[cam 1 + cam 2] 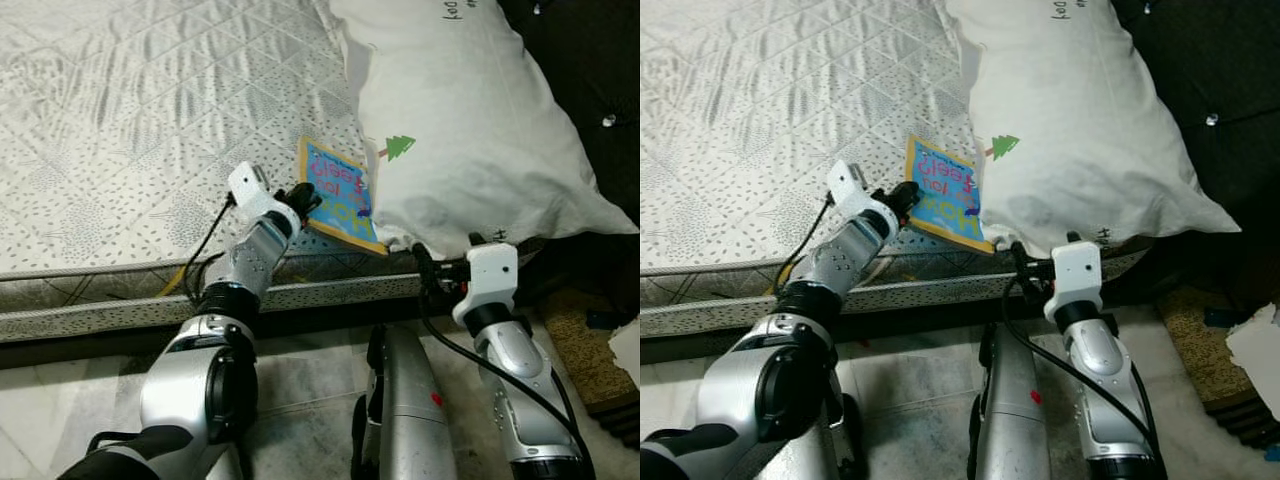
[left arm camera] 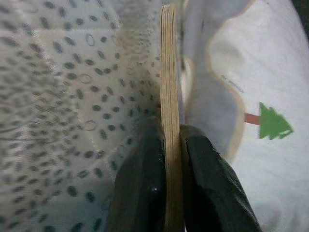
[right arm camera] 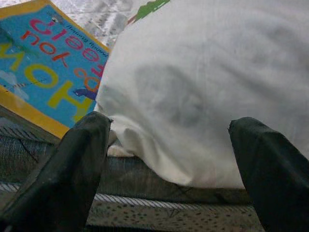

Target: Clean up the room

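A blue children's book (image 1: 338, 190) with a yellow border lies on the white mattress (image 1: 150, 120), its right part tucked under a big white pillow (image 1: 470, 120). My left gripper (image 1: 303, 200) is shut on the book's left edge; in the left wrist view the book's page edge (image 2: 170, 96) runs between the two black fingers (image 2: 142, 183). My right gripper (image 1: 442, 262) is open at the mattress's front edge, right below the pillow's lower corner. In the right wrist view its fingers (image 3: 72, 164) stand wide apart before the pillow (image 3: 203, 87) and the book (image 3: 43, 63).
The pillow carries a small green tree print (image 1: 399, 147). A dark headboard or sofa (image 1: 590, 90) stands at the right. A brown mat (image 1: 585, 345) and a white paper (image 1: 628, 350) lie on the floor at right. The mattress's side edge (image 1: 100, 305) runs across in front of me.
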Available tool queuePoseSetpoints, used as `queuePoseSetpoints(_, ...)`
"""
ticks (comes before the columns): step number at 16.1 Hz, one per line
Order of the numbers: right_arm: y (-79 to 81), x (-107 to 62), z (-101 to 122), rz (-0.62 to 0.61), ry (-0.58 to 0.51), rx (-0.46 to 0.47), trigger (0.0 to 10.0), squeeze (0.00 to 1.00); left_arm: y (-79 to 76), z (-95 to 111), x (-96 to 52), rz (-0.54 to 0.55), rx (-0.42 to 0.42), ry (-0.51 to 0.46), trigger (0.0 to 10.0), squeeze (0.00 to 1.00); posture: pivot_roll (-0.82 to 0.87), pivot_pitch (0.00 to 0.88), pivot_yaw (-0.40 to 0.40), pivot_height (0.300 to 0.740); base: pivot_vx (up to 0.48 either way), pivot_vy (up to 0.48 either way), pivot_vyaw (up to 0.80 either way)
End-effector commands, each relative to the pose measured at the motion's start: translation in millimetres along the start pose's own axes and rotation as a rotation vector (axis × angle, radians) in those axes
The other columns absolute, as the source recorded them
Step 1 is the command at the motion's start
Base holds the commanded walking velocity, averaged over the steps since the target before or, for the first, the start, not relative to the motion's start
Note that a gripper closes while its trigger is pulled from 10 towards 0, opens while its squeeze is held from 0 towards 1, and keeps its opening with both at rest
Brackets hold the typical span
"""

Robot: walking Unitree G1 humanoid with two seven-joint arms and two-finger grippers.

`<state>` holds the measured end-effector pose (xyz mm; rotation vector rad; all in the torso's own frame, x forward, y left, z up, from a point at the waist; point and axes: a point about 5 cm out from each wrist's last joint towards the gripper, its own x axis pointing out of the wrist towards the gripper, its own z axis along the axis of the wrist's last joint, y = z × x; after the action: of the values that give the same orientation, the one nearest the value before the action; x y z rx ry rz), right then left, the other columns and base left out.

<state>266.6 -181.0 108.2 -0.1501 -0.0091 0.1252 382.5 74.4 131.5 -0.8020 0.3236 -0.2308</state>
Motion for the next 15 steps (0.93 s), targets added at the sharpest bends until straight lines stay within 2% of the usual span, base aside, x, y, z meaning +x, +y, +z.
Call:
queuePoseSetpoints(1,-5.4,-3.6,2.1,-0.013,0.002,-0.001,10.0,0.00,4.1,-1.7,0.0,0.020,0.032,0.011,10.0,0.00,-0.19,0.237,-0.087,0.529,0.000,0.000,0.00)
queuePoseSetpoints(3,-6.0,-3.5,3.0,-0.010,0.004,-0.008,10.0,0.00,11.5,10.5,-1.4,0.037,0.095,-0.028,10.0,0.00,-0.19,0.236,-0.087,0.529,0.000,0.000,0.00)
queuePoseSetpoints(7,-8.4,-3.2,3.3,-0.014,0.005,-0.017,10.0,0.00,23.9,26.9,-5.3,0.091,0.129,-0.099,10.0,0.00,-0.19,0.231,-0.084,0.529,0.000,0.000,0.00)
queuePoseSetpoints(12,-6.3,-0.3,2.9,-0.005,0.005,-0.020,10.0,0.00,34.0,12.8,-7.6,0.089,0.131,-0.032,10.0,0.00,-0.18,0.222,-0.088,0.529,0.000,0.000,0.00)
queuePoseSetpoints(13,-6.2,0.8,3.6,-0.005,0.002,-0.020,10.0,0.00,38.8,10.0,-8.6,0.112,0.149,-0.013,10.0,0.24,-0.18,0.219,-0.087,0.529,0.000,0.000,0.00)
queuePoseSetpoints(14,-6.2,1.6,4.1,-0.006,-0.001,-0.021,10.0,0.00,42.5,10.9,-9.5,0.127,0.156,-0.010,10.0,1.00,-0.18,0.215,-0.086,0.529,0.000,0.000,0.00)
queuePoseSetpoints(15,-6.3,1.8,4.1,-0.006,-0.002,-0.021,10.0,0.00,44.5,14.3,-10.0,0.138,0.161,-0.018,10.0,1.00,-0.18,0.214,-0.086,0.529,0.000,0.000,0.00)
